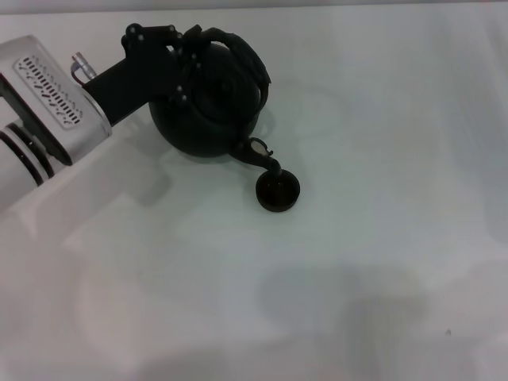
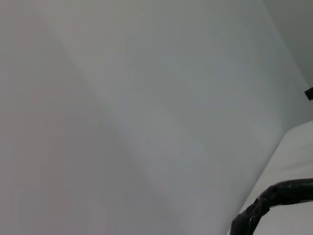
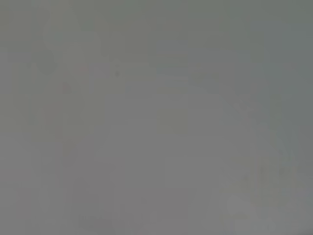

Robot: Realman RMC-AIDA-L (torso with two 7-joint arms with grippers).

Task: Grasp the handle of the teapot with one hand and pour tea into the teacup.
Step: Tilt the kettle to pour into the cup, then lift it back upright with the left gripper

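Left gripper (image 1: pixel 184 49) clenched on the handle (image 1: pixel 238 48) of the teapot (image 1: pixel 208 111), holding the pot tipped, spout (image 1: pixel 262 155) down over the teacup (image 1: pixel 278 191). Teacup just in front of the teapot on the white table (image 1: pixel 381 238), spout tip at its rim. Right gripper nowhere visible.

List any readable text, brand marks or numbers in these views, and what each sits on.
No legible text in any view.
The patterned plate on the left arm is a perforated vent, not lettering.
The teapot, held tilted by the left claw over the teacup, carries no markings.
The right wrist view shows only blank grey.
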